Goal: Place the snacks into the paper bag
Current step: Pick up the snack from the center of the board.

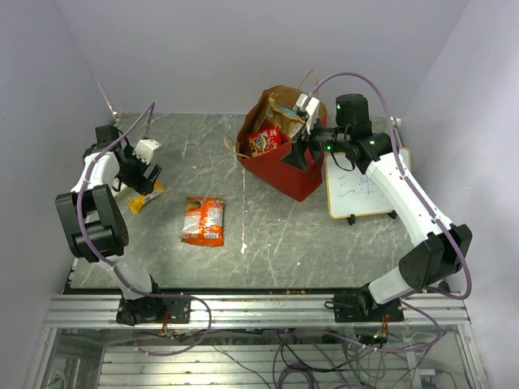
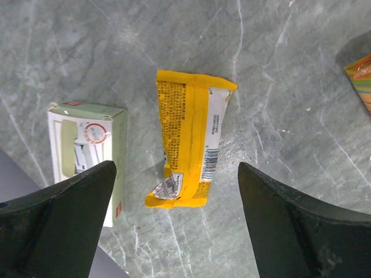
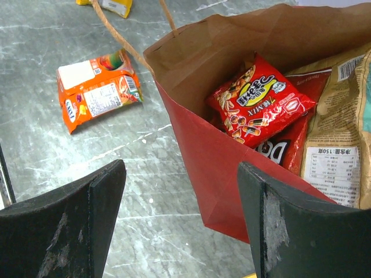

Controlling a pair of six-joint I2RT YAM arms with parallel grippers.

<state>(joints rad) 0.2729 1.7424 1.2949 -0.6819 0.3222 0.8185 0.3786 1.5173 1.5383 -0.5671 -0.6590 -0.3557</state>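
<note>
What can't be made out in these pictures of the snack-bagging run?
- Right wrist view: whatever lies beneath the red packet inside the paper bag is covered. The kraft pouch is cut off by the right edge.
- Left wrist view: the green-white box is partly hidden behind the open left gripper. The yellow packet shows only its seam side.
- Top view: the scribbles on the whiteboard are too small to read.

surface [image 2: 278,87]: smooth marbled stone look, faint sheen | paper bag [image 3: 203,156]: matt creased paper | yellow packet [image 2: 191,139]: glossy crinkled plastic film | red packet [image 3: 258,98]: glossy film | pale green box [image 2: 87,150]: matt card | right gripper [image 3: 181,167]: matt black plastic, scuffed
</note>
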